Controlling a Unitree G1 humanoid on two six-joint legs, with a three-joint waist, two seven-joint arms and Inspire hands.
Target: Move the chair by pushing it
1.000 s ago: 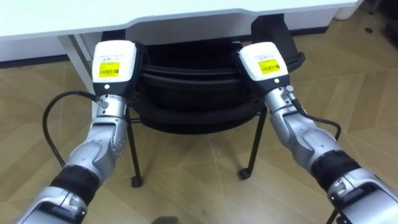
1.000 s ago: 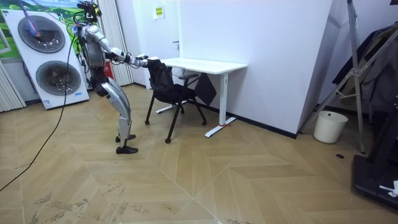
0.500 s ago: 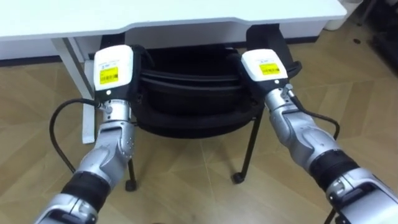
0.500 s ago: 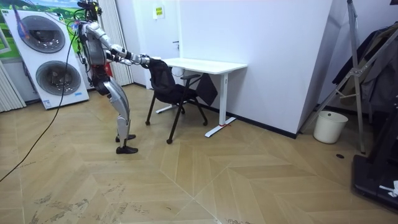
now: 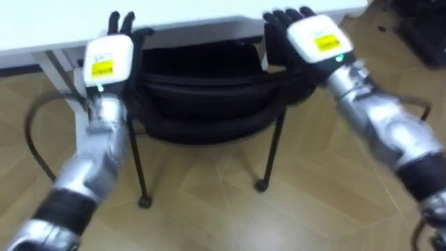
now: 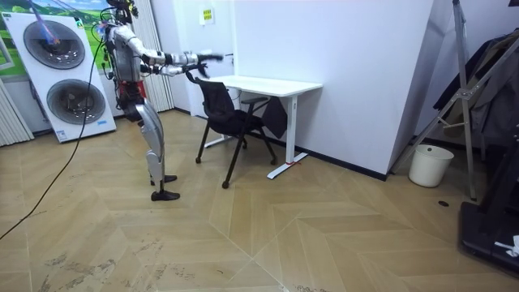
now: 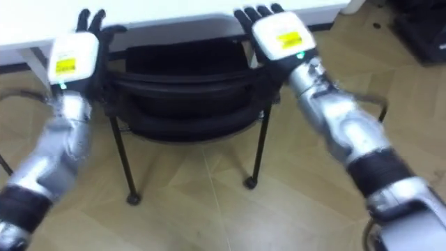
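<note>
The black chair (image 5: 209,104) sits partly under the near edge of the white desk (image 5: 63,24), its back running side to side just below the left hand (image 5: 108,59) and right hand (image 5: 313,38), both equally near, with fingers (image 5: 282,19) straight and spread, holding nothing

I see the chair (image 5: 209,90) sitting part-way under the white worktop (image 5: 28,31), whose edge lies below my left robot hand (image 5: 108,56) and right robot hand (image 5: 310,38). The floor (image 5: 209,209) on the near side lies free.
</note>
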